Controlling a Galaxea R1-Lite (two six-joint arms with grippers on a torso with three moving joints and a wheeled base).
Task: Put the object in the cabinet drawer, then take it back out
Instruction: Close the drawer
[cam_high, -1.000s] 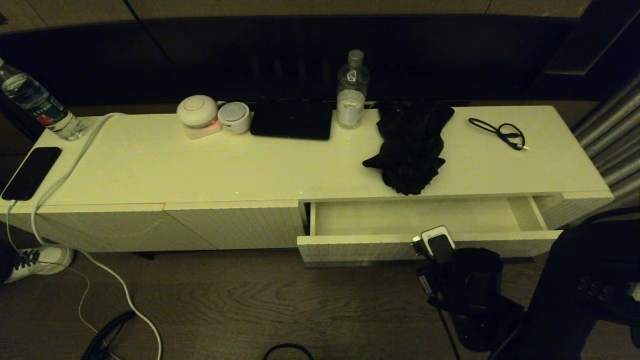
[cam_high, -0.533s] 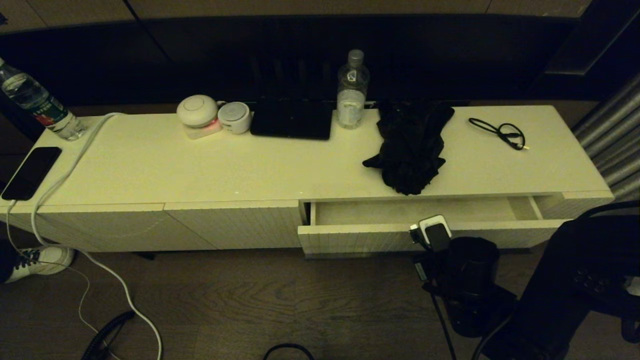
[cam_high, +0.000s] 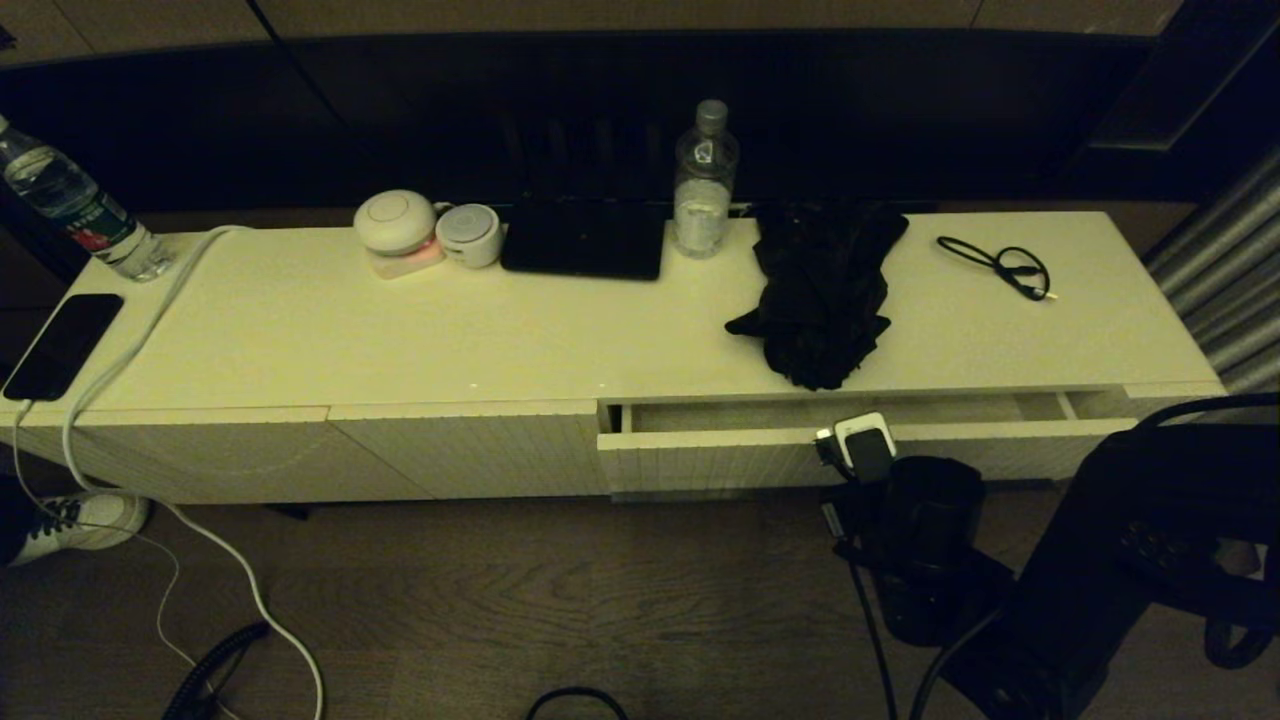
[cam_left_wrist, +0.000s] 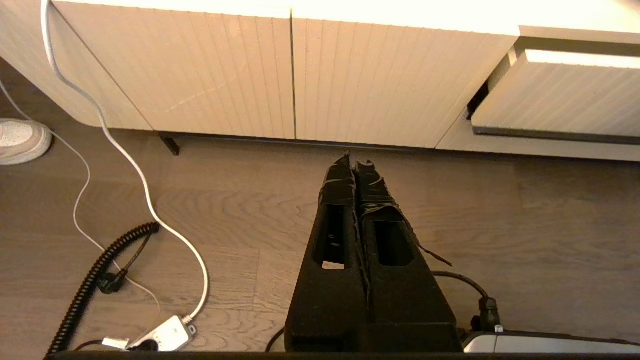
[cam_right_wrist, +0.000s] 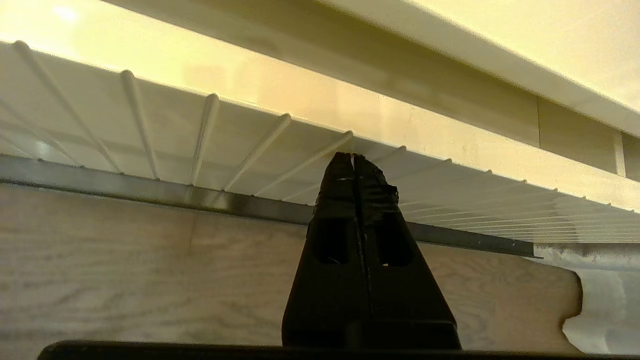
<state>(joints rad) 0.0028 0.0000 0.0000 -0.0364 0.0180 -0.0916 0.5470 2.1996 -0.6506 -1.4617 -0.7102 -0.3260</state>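
Water bottle and dark phone are seen at the cabinet's far left, with a white cable trailing to the floor. Two round white gadgets, a flat black device and a clear bottle are lined along the back edge. Left gripper is parked low over the floor, fingers pressed together, nothing held. Umbrella is left lying on the cabinet top, directly above the drawer, which is only slightly open; interior mostly hidden. Right gripper is clenched empty, tip at the drawer's ribbed front just below its top edge, below and apart from the umbrella. Thin black cable is seen farther right
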